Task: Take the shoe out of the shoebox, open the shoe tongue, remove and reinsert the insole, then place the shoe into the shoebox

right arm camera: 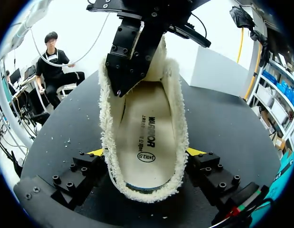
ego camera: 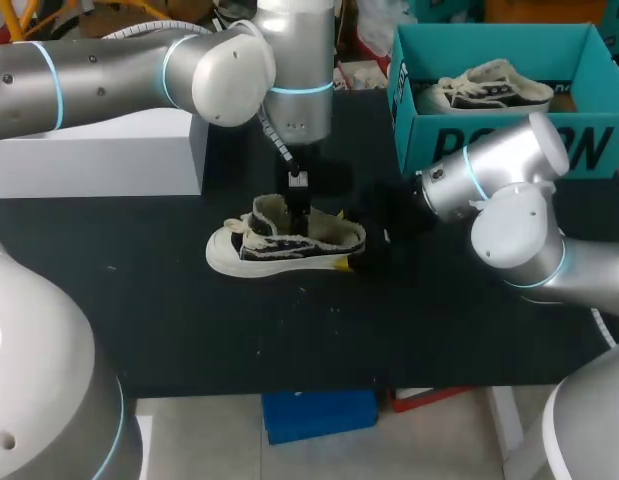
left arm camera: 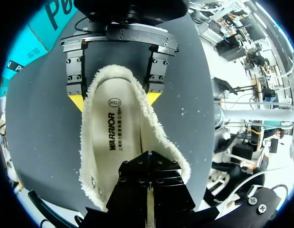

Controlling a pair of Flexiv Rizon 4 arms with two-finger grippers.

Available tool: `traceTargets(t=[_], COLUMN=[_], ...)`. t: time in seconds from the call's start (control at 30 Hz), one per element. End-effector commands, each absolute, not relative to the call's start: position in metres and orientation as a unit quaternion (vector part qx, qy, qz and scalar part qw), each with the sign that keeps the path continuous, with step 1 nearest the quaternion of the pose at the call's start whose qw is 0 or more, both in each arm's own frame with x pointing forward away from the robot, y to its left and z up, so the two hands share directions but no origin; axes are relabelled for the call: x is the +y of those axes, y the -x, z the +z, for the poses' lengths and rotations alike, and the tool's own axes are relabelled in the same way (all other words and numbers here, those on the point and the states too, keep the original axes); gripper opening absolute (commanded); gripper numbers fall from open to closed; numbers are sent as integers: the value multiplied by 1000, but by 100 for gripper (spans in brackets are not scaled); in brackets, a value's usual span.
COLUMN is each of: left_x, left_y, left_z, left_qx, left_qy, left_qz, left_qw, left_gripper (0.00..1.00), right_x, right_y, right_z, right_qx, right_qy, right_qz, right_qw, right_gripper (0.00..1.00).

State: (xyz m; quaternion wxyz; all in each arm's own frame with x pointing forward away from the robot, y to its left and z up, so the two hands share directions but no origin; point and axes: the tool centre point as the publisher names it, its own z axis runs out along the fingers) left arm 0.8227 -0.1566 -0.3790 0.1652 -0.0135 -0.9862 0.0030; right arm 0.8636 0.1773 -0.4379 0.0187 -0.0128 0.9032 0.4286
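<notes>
Fleece lines the black-and-white canvas shoe (ego camera: 289, 245), which stands on the black table (ego camera: 189, 320) with its heel pinched from both sides between the fingers of the right claw (right arm camera: 146, 153), while the left claw (left arm camera: 149, 164), fingers pressed together, reaches down into its opening.

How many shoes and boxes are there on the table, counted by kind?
Shoes: 2, the black-and-white fleece-lined shoe on the black table and the matching shoe inside the teal cardboard shoebox.
Boxes: 2 on the table, that shoebox and the white box.
Total: 4.
</notes>
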Motion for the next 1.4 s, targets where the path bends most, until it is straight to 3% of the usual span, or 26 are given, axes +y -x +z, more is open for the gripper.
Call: traceTargets(t=[0.03,1.4], left_x=[-157,-164], left_y=[-823,-818], left_z=[-380,-426], left_qx=[-986,-979], left_qy=[14,5], left_qz=[2,43], left_qw=[165,198], left_gripper=[0,0], right_x=[178,178], right_y=[-864,-864], right_z=[-439,-439], right_qx=[903,903], right_qy=[12,12], right_qz=[428,428], right_qw=[19,19], right_gripper=[0,0])
